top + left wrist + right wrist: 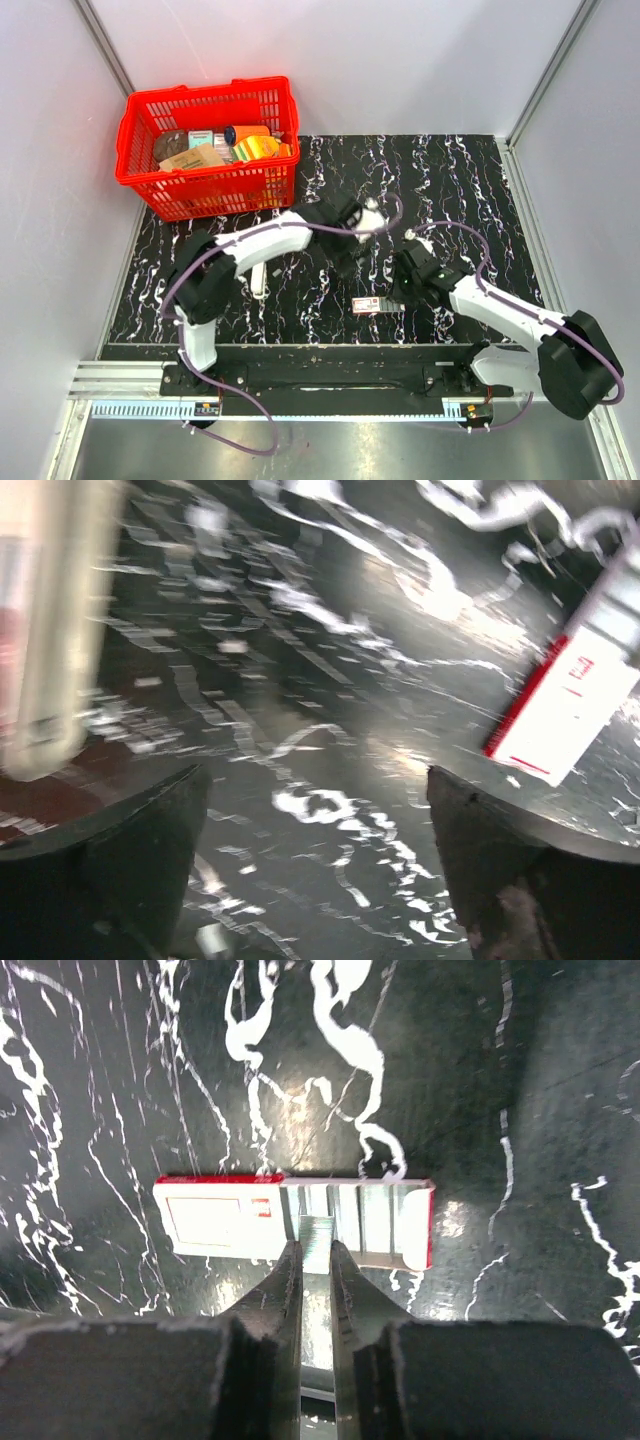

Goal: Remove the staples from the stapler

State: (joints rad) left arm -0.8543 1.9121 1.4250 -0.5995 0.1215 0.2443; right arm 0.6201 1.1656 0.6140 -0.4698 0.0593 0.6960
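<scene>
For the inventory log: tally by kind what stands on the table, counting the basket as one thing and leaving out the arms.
Red basket: 1
Stapler: 1
Red-and-white box: 1
Total: 3

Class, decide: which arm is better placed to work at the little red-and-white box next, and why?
Right. The right tool sits at the box, nearly shut on a silvery strip. The left tool is open, with the box at its view's edge.
</scene>
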